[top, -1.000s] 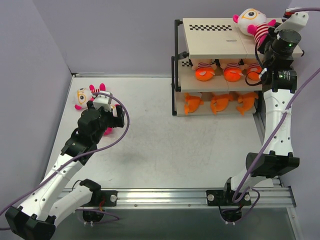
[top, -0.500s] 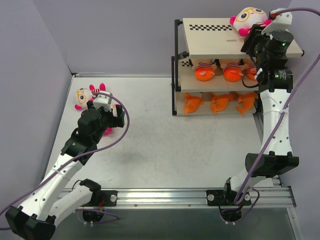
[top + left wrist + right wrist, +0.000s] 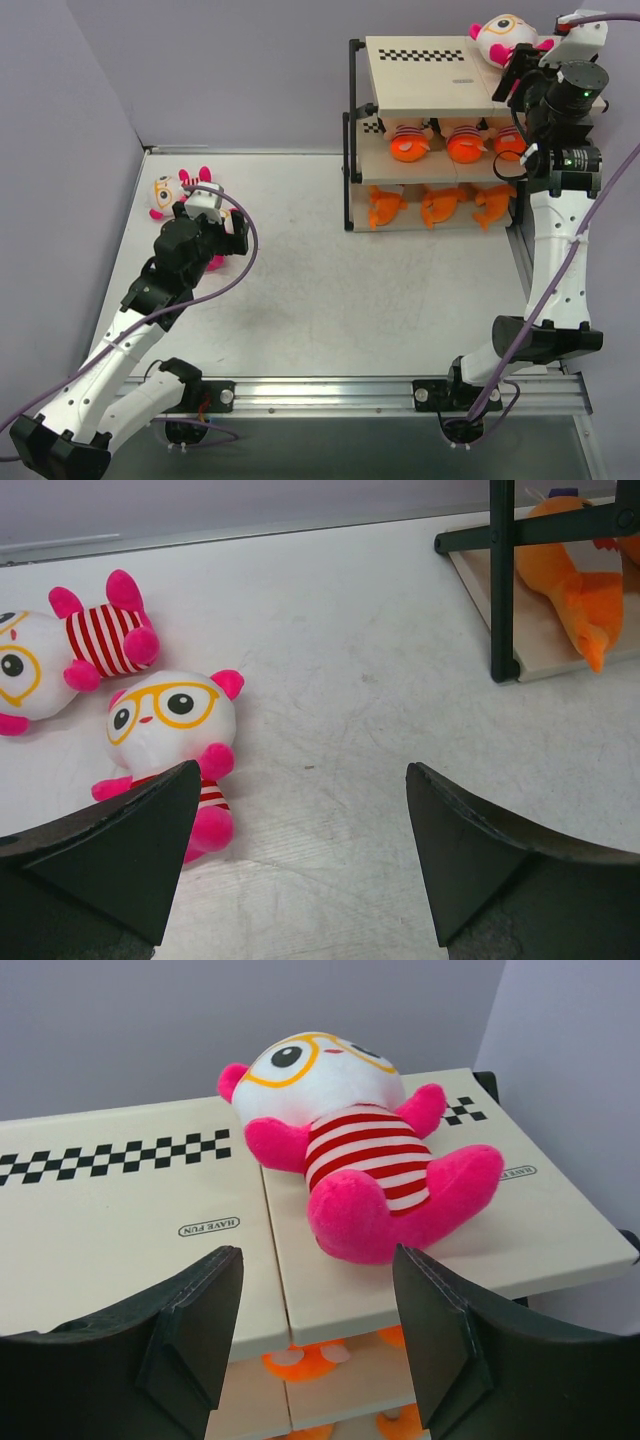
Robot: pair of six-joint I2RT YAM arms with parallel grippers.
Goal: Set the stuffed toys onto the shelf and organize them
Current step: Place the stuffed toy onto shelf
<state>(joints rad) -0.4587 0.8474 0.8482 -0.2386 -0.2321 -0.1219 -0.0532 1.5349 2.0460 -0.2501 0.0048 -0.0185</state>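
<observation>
The shelf point(image 3: 440, 70) stands at the far right. A pink-limbed toy with yellow glasses point(image 3: 503, 38) lies on its back on the top board point(image 3: 120, 1220), shown close up as the toy point(image 3: 360, 1160) in the right wrist view. My right gripper point(image 3: 515, 78) sits just in front of its feet, open and apart from it point(image 3: 320, 1310). Three striped dolls point(image 3: 465, 140) fill the middle tier and three orange sharks point(image 3: 438, 207) the bottom one. Two more glasses toys point(image 3: 170, 715) point(image 3: 60, 655) lie on the table at the left. My left gripper point(image 3: 212, 222) hovers over them, open and empty point(image 3: 300, 860).
The grey table point(image 3: 330, 280) is walled at the left and back. One shark point(image 3: 570, 580) and a black shelf post point(image 3: 502, 580) show at the right of the left wrist view. The left part of the top board is bare.
My right gripper has opened and let go of the glasses toy, which now rests on the top board, and has drawn back a little. The left arm has not moved.
</observation>
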